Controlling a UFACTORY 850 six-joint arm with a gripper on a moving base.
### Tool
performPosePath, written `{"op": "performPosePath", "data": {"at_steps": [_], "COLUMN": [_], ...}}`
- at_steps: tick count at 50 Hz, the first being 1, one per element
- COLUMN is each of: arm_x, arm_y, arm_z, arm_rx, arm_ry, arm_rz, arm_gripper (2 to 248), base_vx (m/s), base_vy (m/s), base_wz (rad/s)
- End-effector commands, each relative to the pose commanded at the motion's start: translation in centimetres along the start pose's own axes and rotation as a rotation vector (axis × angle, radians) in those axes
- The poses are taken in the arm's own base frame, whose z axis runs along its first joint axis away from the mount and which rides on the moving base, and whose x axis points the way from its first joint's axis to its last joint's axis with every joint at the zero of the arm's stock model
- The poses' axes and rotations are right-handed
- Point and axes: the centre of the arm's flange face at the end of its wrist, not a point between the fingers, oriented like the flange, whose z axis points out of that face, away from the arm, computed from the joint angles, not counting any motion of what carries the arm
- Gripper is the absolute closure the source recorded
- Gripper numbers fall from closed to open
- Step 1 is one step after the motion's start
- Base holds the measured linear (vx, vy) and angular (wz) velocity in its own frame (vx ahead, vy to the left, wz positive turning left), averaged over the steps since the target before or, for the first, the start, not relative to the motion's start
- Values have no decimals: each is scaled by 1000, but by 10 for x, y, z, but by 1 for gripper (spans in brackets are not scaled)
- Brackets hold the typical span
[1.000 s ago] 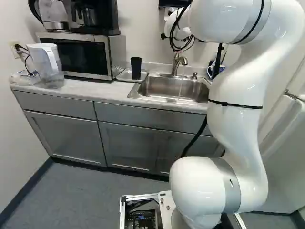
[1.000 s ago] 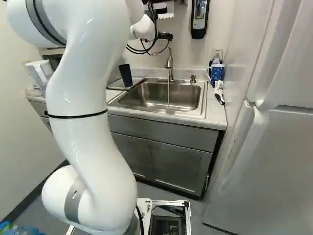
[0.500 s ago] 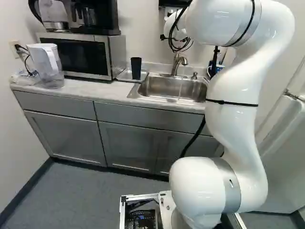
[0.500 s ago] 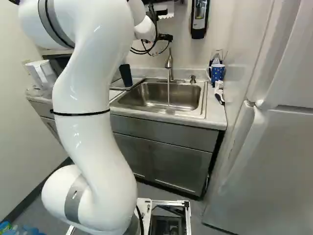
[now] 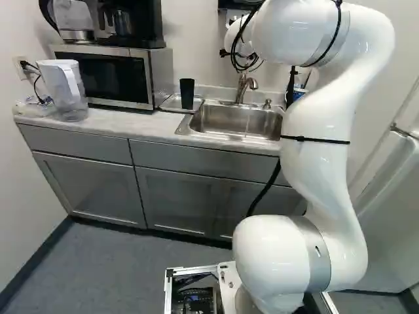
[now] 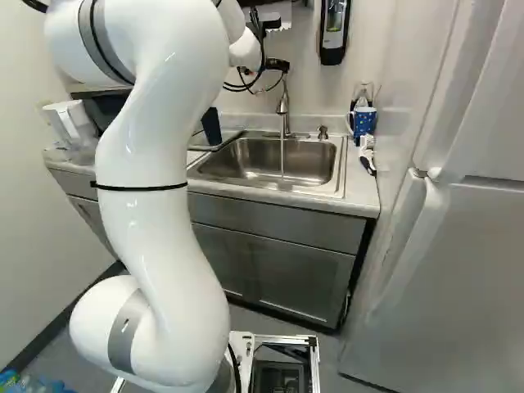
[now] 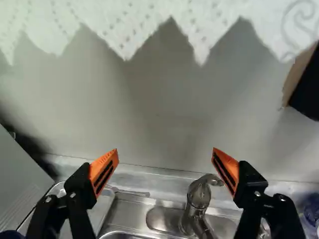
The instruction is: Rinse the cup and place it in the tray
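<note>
Cup [image 5: 187, 93] stands upright on tray [image 5: 170, 103], left of faucet [image 5: 246, 85] in left base view; in right base view we see it dark, plain and tapering; in wrist view gripper [image 7: 165, 150] has fingers wide apart, holding nothing, so we judge the reach goes toward faucet, to shut off the water.

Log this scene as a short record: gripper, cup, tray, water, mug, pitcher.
gripper: gripper open, holding nothing
cup: black cup, upright in the tray
tray: metal tray, between microwave and sink
water: thin stream running from the faucet
mug: blue mug, beyond the sink from the tray
pitcher: clear pitcher, in front of the microwave's far end
</note>
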Motion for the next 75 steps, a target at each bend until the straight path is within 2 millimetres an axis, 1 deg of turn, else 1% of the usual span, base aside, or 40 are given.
{"op": "performPosePath", "data": {"at_steps": [36,65,75], "arm_x": [-7,-14,-16], "arm_y": [1,-6,-7], "arm_z": [-1,-16,-17], "arm_rx": [-9,-6,-7], "arm_ry": [-78,-149,-172], "arm_rz": [0,-4,-4], "arm_gripper": [3,3,3], "base_vx": [0,0,0], "base_vy": [0,0,0], "base_wz": [0,0,0]}}
